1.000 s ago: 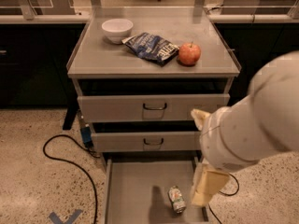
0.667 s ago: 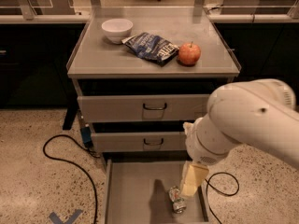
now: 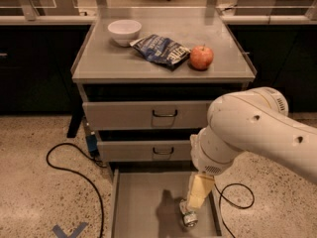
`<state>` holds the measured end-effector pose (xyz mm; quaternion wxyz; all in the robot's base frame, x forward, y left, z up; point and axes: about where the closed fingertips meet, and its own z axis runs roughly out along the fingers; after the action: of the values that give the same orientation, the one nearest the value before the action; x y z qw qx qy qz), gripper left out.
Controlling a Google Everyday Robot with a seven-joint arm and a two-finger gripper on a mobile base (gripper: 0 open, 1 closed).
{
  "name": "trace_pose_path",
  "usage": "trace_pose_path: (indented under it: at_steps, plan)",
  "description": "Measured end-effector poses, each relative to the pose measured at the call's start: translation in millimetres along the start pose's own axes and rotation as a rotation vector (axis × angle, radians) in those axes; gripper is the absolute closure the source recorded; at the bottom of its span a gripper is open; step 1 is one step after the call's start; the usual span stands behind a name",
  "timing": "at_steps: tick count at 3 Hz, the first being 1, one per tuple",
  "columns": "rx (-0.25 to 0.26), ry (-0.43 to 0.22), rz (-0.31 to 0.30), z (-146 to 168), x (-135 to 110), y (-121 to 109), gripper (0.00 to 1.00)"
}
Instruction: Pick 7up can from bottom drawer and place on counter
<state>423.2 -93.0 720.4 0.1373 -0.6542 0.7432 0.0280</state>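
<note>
The 7up can (image 3: 188, 218) lies in the open bottom drawer (image 3: 141, 207), near its right wall and towards the front; only its silver end and a bit of its side show. My gripper (image 3: 197, 194) hangs from the big white arm, reaches down into the drawer and sits right over the can, hiding the can's upper part. The counter (image 3: 148, 67) is the light-grey top of the cabinet, above and behind the arm.
On the counter stand a white bowl (image 3: 124, 31), a blue chip bag (image 3: 162, 50) and a red apple (image 3: 201, 57). The two upper drawers (image 3: 148, 115) are partly pulled out. Black cables (image 3: 74, 175) lie on the floor on both sides of the cabinet.
The arm has swung left and down into the drawer. The gripper has moved from the right of the can to directly over it. The can has not moved.
</note>
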Motion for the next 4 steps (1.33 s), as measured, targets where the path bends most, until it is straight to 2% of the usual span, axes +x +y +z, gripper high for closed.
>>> trace_pose_path:
  at_steps: [1,2,3,4]
  plan:
    - [0.021,0.056,0.051,10,16,-18,0.00]
    - [0.020,0.118,0.248,36,78,-73,0.00]
    - [0.024,0.111,0.337,47,111,-99,0.00]
    - [0.024,0.111,0.337,47,111,-99,0.00]
